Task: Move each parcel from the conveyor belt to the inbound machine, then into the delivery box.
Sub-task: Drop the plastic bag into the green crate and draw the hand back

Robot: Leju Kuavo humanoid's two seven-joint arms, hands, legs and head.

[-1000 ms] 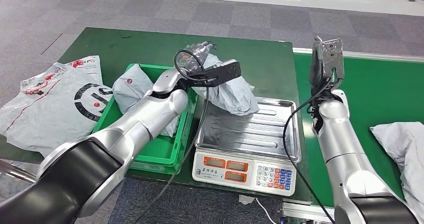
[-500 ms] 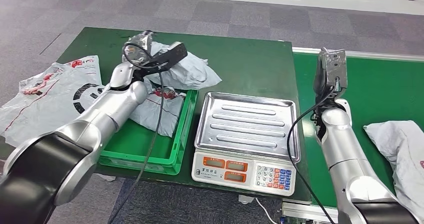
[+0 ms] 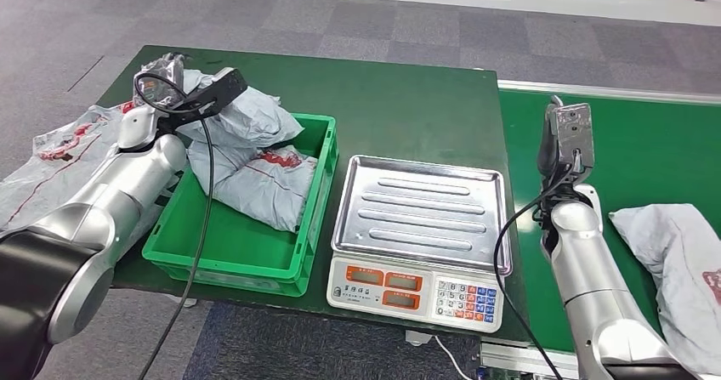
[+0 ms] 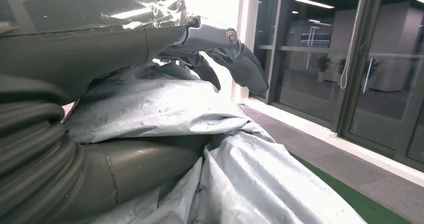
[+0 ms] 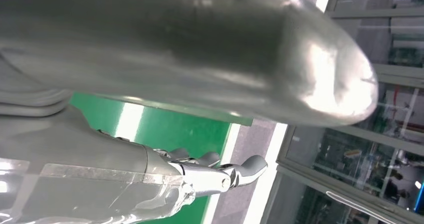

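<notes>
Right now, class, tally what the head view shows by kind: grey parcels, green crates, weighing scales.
Grey parcels: 3 – one held by the left hand over the crate, one lying in the crate, one on the conveyor belt.
Green crates: 1.
Weighing scales: 1.
Total: 5.

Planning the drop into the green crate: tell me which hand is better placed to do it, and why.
The left hand. It already grips the grey parcel above the far end of the green crate. The right hand holds nothing and is raised over the conveyor belt, beyond the scale.
</notes>
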